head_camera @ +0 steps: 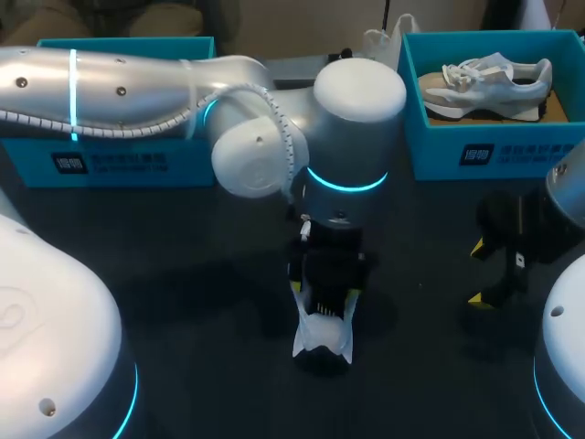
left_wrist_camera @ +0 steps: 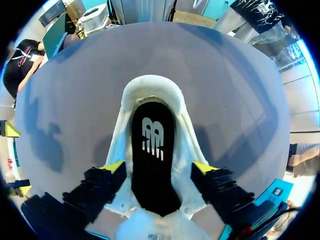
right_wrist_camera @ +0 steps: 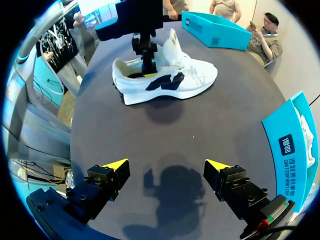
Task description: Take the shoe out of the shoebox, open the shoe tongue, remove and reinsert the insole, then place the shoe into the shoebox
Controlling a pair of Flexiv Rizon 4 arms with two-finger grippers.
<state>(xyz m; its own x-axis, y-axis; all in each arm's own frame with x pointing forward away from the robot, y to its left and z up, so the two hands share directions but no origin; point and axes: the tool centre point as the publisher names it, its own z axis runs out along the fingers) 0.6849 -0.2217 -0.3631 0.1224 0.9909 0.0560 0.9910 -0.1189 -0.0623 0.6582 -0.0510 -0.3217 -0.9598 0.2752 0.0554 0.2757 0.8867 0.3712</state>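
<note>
On dark table (head_camera: 183, 302), left claw (left_wrist_camera: 159, 167) gapes over white shoe (left_wrist_camera: 150, 87); right claw (right_wrist_camera: 167, 165) gapes.

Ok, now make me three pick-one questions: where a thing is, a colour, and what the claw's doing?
1. Where is the white shoe? A in a blue box; B on the table; C up in the air.
2. What colour is its insole? A red; B yellow; C black.
3. How is the right gripper? A open and empty; B shut on a shoe; C shut on a box.
Answers: B, it lies on the dark tabletop; C, black shows inside the shoe; A, it is spread wide with nothing in it.
</note>
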